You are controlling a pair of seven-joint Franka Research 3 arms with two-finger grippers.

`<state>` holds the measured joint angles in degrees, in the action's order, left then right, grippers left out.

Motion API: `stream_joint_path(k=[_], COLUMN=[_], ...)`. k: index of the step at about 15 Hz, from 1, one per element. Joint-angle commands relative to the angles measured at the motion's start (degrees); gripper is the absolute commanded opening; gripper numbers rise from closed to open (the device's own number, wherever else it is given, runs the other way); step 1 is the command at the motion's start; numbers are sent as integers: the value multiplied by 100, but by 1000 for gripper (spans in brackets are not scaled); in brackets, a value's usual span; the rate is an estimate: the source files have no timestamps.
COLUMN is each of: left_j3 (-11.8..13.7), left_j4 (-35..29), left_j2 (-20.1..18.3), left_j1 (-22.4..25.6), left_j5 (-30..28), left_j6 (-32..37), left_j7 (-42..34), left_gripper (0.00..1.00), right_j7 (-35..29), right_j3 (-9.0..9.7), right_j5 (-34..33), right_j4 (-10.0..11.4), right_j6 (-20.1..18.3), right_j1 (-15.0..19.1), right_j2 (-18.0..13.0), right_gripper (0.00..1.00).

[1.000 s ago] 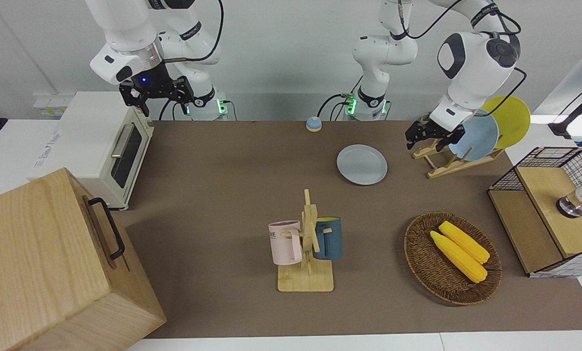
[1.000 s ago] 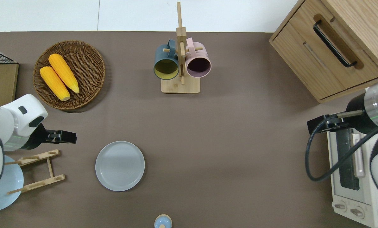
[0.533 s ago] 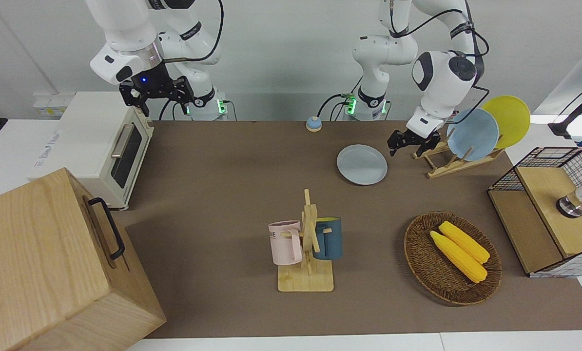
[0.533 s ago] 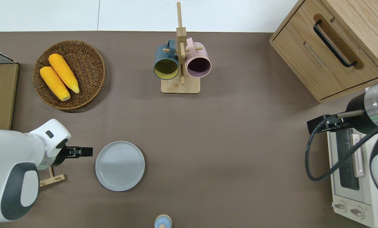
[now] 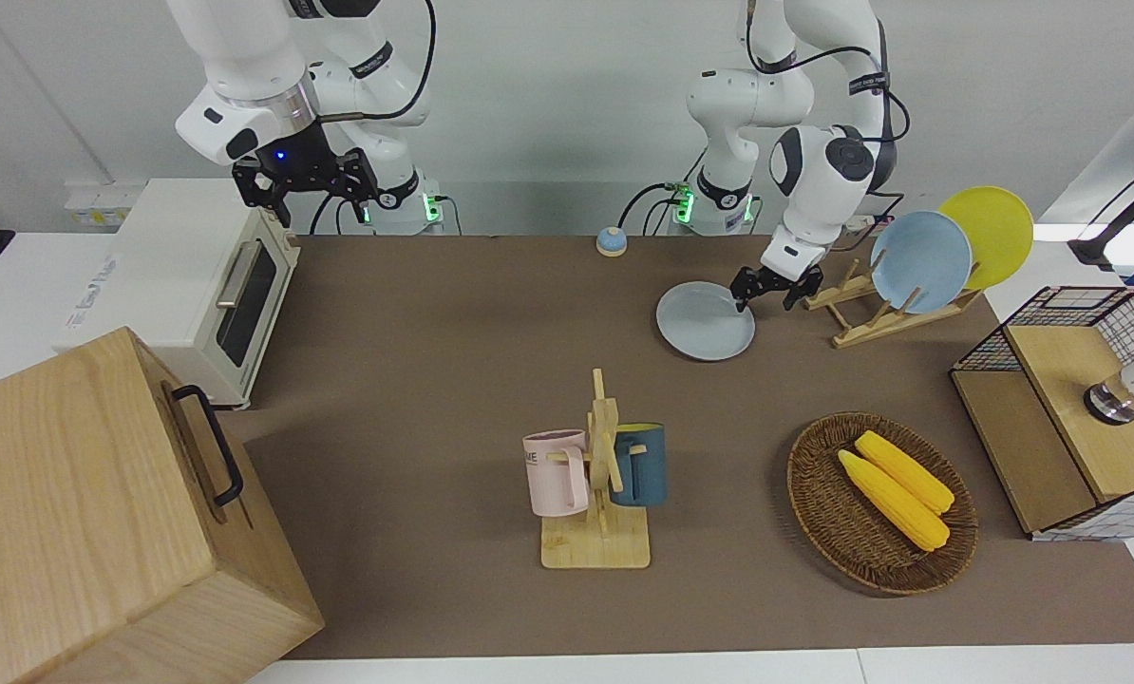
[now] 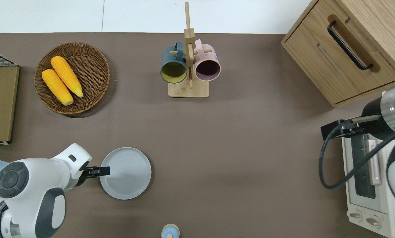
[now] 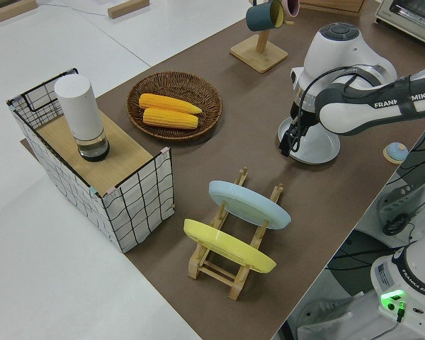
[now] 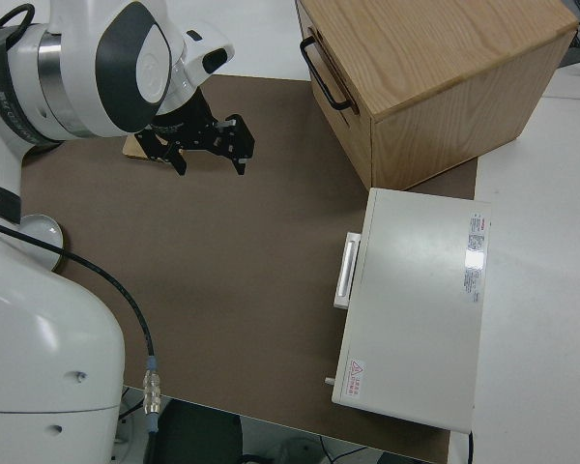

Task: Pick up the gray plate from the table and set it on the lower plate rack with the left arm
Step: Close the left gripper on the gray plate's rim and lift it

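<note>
Gray plate (image 6: 125,173): lies flat on the brown tabletop (image 6: 237,138), between the lower plate rack and the middle of the tabletop, nothing on it.

Left gripper (image 6: 101,171): low at the plate's rim on the edge toward the rack, its fingers (image 5: 740,304) pointing down and wide open; from these views it cannot be told whether they touch the rim.

Key relation: the plate extends from the fingers away from the rack, toward the right arm's end of the tabletop; being round, it has no long axis to line up with. The left arm is much the nearer one.

Step in hand: judged to be the final approach for a grasp of the rim; the plate is not yet lifted.

Lower plate rack (image 5: 861,318): just beside the plate, toward the left arm's end of the tabletop; a light blue plate (image 5: 920,261) and a yellow plate (image 5: 990,231) stand in its upper slots, the lower pegs nearest the gray plate look free.

Next move calls for: a firm pinch of the rim, a tilt to upright, then a short carry to the rack.

Risk: a thin rim could slip from the fingers.

Right gripper (image 5: 306,180): parked.

Farther from the rack: wicker basket (image 6: 72,78) with two corn cobs (image 6: 62,80), mug stand (image 6: 189,62).
</note>
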<state>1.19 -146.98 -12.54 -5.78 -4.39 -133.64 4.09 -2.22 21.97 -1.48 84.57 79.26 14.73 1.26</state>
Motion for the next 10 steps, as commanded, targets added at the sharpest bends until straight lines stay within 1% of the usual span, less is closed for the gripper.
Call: stream_joint_path(k=[1, 5, 10], left_j3=[21, -22, -31], left_j4=[-103, -111, -111], left_j2=[172, 541, 612], left_j1=[-81, -90, -99], left_j5=[52, 52, 52], left_j6=[-284, -662, -681], left_j7=[189, 189, 180], left_gripper=[991, 991, 977], right_j7=[-68, -68, -68], right_j3=[115, 124, 115], right_j5=[-37, -37, -37], right_j4=[-46, -46, -46], right_j6=[-69, -69, -69], right_j1=[144, 144, 144], right_j2=[-12, -20, -12], right_gripper=[983, 983, 983])
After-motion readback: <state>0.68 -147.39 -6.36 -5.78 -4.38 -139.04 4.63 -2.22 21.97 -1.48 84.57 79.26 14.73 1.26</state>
